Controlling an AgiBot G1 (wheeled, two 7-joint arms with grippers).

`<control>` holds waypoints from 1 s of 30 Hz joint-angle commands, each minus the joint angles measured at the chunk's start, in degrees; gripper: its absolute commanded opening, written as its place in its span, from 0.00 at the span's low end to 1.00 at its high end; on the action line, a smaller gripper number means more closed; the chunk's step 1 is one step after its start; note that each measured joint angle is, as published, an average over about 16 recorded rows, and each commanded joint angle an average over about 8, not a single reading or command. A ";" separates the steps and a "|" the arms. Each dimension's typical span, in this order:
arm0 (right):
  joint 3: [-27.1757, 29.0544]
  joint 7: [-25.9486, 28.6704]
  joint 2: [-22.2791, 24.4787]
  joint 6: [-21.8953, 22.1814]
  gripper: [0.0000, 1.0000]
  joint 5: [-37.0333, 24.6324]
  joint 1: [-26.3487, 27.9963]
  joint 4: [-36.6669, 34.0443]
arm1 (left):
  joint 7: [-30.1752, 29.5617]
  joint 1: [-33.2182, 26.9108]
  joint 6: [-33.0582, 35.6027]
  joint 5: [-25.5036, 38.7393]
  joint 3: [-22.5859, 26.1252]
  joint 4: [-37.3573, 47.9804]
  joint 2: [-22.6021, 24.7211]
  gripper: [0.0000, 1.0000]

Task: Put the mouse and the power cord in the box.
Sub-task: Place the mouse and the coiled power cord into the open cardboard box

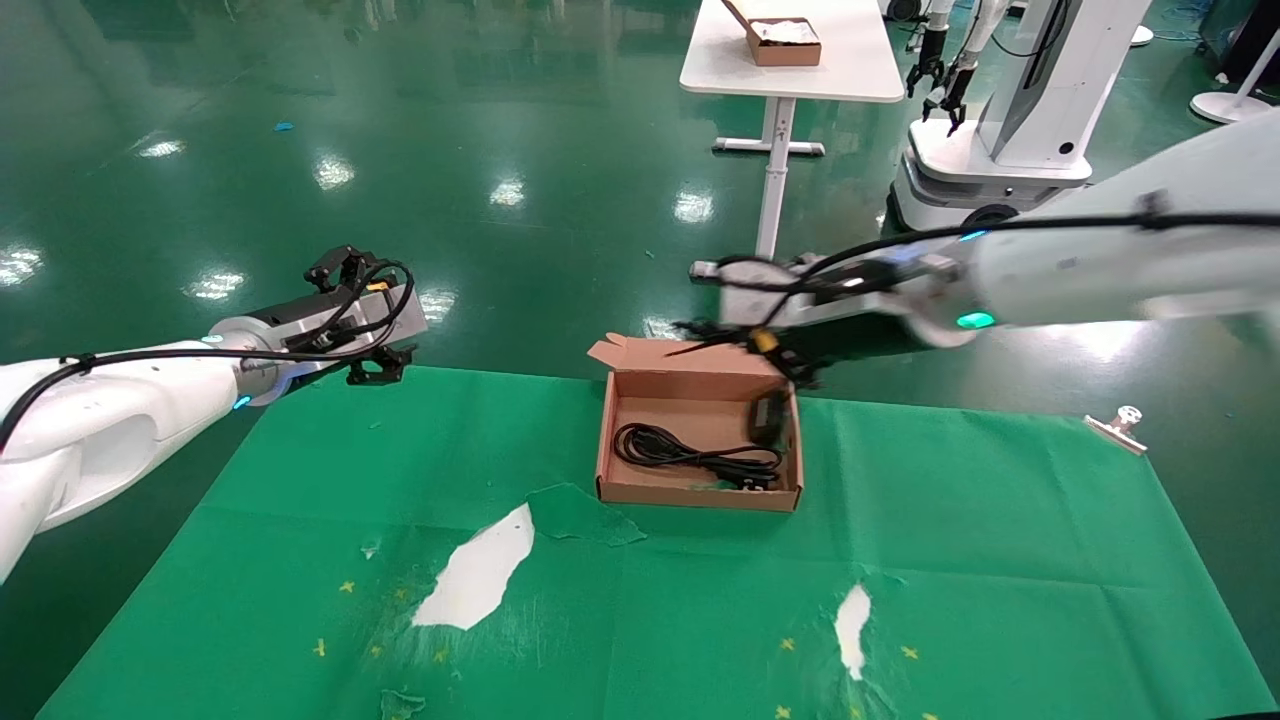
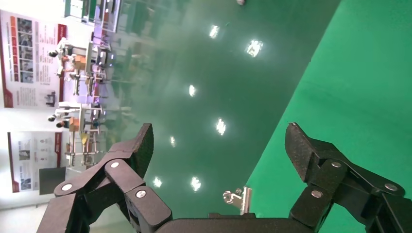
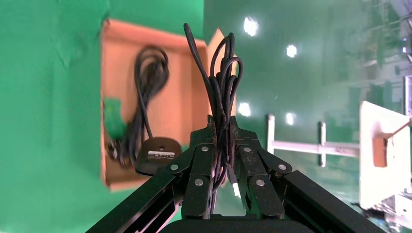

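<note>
The brown cardboard box sits mid-table on the green cloth. Coiled on its floor lies the thick power cord. My right gripper hovers over the box's far right corner, shut on the bundled thin cable of the mouse. The mouse hangs below it, label side showing, over the box's right side. Whether it touches the box floor I cannot tell. My left gripper is open and holds nothing, off the table's far left edge.
A metal clip lies at the cloth's far right edge. The cloth is torn, with white patches near the front. A green scrap sticks inside the box. Another white table and another robot stand behind.
</note>
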 commanded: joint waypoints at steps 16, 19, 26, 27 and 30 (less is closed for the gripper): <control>-8.13 -0.86 -7.95 12.61 0.51 5.45 -3.49 -15.01 | 0.45 -0.30 0.30 -0.13 -0.16 0.86 0.31 1.00; -10.12 0.42 -8.10 13.82 0.89 5.03 -3.77 -16.09 | 0.50 -0.33 0.31 -0.16 -0.19 0.98 0.29 1.00; -11.03 0.79 -8.17 14.41 1.00 4.81 -3.95 -16.56 | 0.53 -0.36 0.33 -0.19 -0.21 1.07 0.28 1.00; -10.92 0.73 -8.14 14.35 1.00 4.82 -3.94 -16.48 | 0.53 -0.36 0.33 -0.19 -0.21 1.06 0.28 1.00; -10.60 0.59 -8.08 14.14 1.00 4.85 -3.90 -16.27 | 0.53 -0.34 0.33 -0.19 -0.21 1.02 0.29 1.00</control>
